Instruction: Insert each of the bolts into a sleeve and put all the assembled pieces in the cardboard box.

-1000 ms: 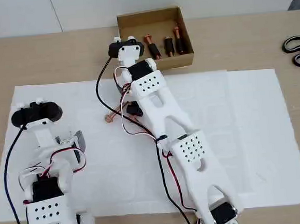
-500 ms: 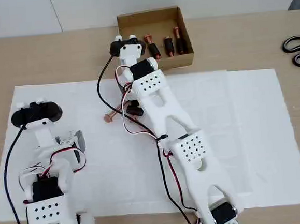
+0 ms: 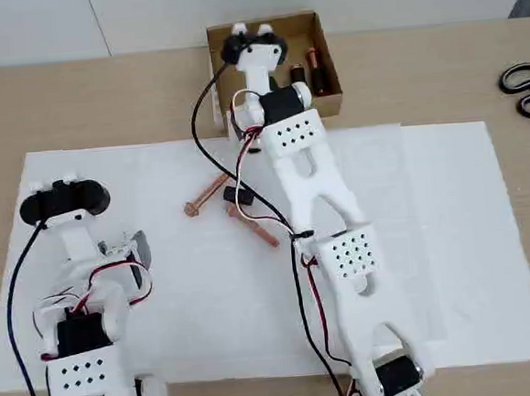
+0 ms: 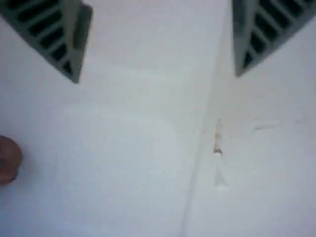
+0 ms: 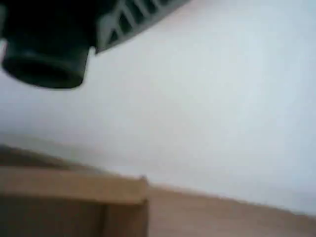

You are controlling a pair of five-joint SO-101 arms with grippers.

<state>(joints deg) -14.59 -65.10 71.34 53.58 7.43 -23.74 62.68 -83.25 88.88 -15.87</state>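
Right claw (image 5: 94, 42) grasping sleeve (image 5: 44, 57); left claw (image 4: 158, 44) released. Loose bolt (image 3: 207, 194) diagonal, head lower-left.

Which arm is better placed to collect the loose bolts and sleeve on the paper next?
Left. The left gripper is open low over the paper, near the loose bolts and sleeve; the right arm is stretched out over the cardboard box.

— Any words, labels or numbers to read here?
— None that I can make out.
— Not even on the cardboard box (image 3: 215, 35)?
— Its walls are plain brown, with no legible print.
— And the white sheet (image 3: 432, 221) on the bench (image 3: 101, 101)?
— Plain too; nothing readable on it.
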